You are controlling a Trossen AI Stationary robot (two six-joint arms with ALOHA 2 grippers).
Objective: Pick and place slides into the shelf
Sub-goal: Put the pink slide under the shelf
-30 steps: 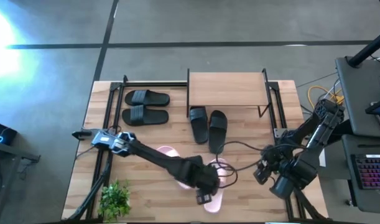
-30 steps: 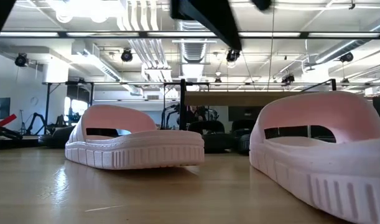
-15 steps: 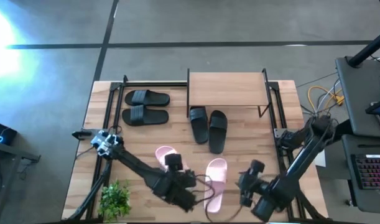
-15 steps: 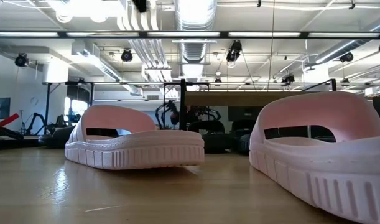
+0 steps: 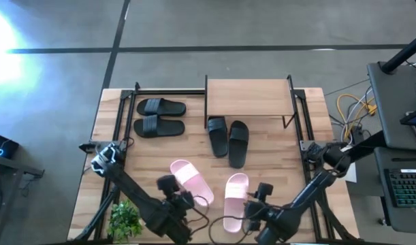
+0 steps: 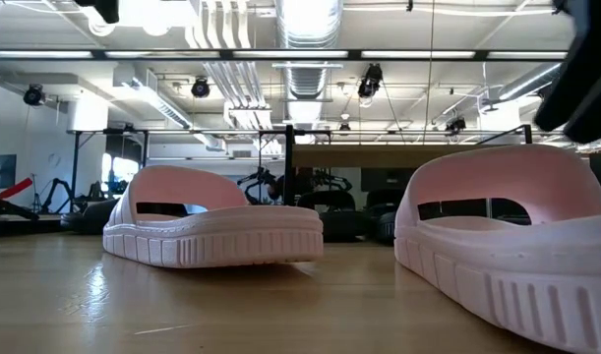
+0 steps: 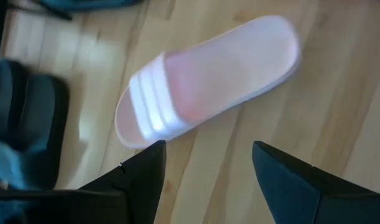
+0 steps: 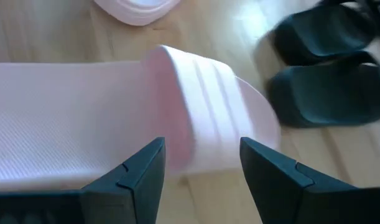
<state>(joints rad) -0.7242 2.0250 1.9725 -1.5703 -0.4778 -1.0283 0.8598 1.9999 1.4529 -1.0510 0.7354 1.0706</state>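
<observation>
Approach step. Left end effector (image 7: 205, 168) wide, empty, above pink slide (image 7: 205, 78) near worktop front edge. Right end effector (image 8: 199, 165) wide over second pink slide (image 8: 115, 134). Next: descend, clamp strap.

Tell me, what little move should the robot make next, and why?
Probably lower the right tool onto the pink slide just ahead of it and close. Its fingers are open with that slide lying free on the table, nothing is held, and the shelf top is bare. The left tool is also open.
</observation>
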